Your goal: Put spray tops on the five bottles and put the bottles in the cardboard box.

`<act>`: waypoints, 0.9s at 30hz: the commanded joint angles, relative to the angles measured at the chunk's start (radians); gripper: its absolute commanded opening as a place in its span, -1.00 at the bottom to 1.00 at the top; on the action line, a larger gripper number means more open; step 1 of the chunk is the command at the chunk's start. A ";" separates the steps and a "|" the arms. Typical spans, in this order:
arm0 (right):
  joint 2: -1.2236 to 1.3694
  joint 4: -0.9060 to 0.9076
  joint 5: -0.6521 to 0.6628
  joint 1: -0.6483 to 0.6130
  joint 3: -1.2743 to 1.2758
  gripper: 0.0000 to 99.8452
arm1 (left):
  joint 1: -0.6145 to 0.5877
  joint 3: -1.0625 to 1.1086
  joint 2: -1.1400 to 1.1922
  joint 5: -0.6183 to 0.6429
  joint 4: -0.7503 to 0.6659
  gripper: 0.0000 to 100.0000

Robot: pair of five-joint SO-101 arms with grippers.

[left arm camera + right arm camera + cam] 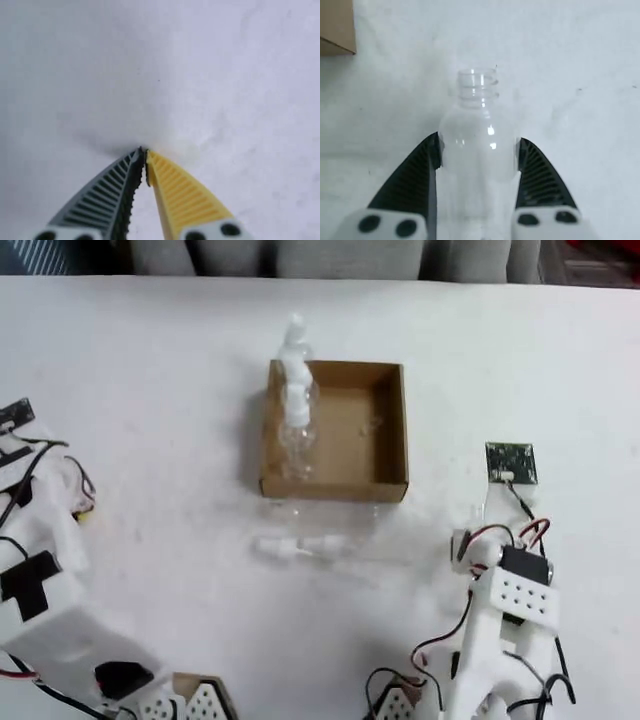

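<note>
Your right fingers [422,170] grip a clear bottle [477,135] by its body, one on each side. Its threaded neck is open, with no spray top on it. Your left fingers [137,165] are pressed together on nothing, over bare white tabletop [225,75]. The cardboard box [340,487] sits mid-table, beyond both arms. Capped bottles lie along one wall inside it, with one spray head poking over the far rim. Just in front of the box, a loose spray top [290,548] lies on the tabletop, with a clear shape beside it that you cannot make out. A green circuit board [511,462] and loose wires ride on the right arm [505,610]. Grey shapes [300,255] line the tabletop's far edge.
</note>
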 commanded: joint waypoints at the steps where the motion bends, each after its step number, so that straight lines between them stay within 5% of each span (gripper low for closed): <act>1: -0.018 -0.031 -0.017 0.013 -0.008 -0.96 | 0.079 0.052 -0.150 -0.008 0.066 -0.94; 15: -0.016 -0.061 -0.014 0.012 0.011 -0.96 | 0.657 0.302 -0.820 -0.006 0.276 -0.94; 20: -0.016 -0.062 -0.009 0.012 0.011 -0.96 | 0.826 0.321 -0.785 0.049 0.298 -0.94; 27: -0.016 -0.062 -0.009 -0.010 0.011 -0.96 | 0.931 0.394 -0.622 0.123 0.178 -0.65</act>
